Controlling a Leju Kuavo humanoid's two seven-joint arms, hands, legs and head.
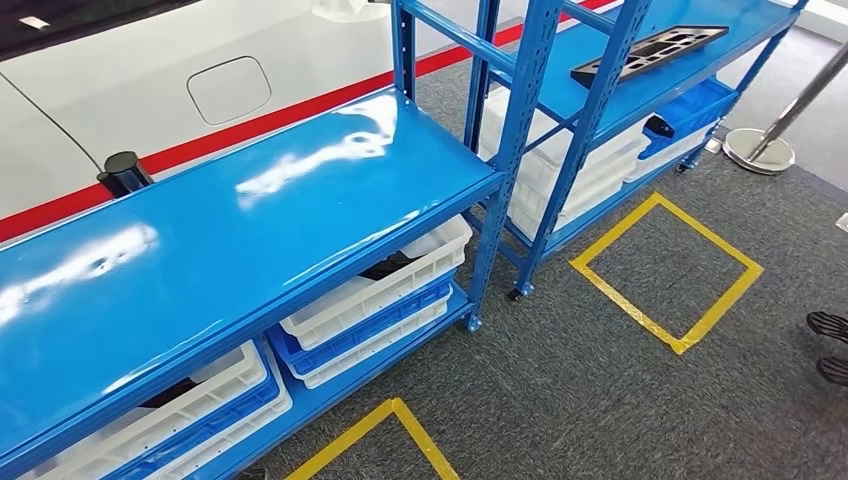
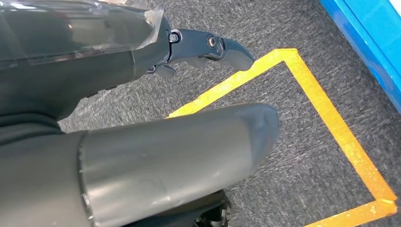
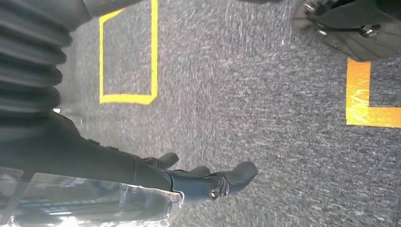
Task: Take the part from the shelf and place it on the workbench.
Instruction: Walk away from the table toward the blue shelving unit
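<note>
A flat black part (image 1: 650,50) with cut-outs lies on the top board of the far blue shelf rack (image 1: 700,45), at the upper right of the head view. The nearer blue rack (image 1: 250,230) has a bare, glossy top board. My left hand (image 2: 156,142) hangs over grey carpet beside a yellow tape square (image 2: 331,123), its thumb and fingers (image 2: 227,49) apart, holding nothing. My right hand (image 3: 189,182) also hangs above the carpet with its fingers stretched out and nothing in them.
White and blue bins (image 1: 380,290) fill the lower shelves of both racks. Yellow tape squares (image 1: 665,270) mark the carpet in front. A chrome stanchion base (image 1: 758,150) stands at far right, a person's dark shoes (image 1: 830,345) at the right edge. A white panel with a red stripe (image 1: 200,90) lies behind the racks.
</note>
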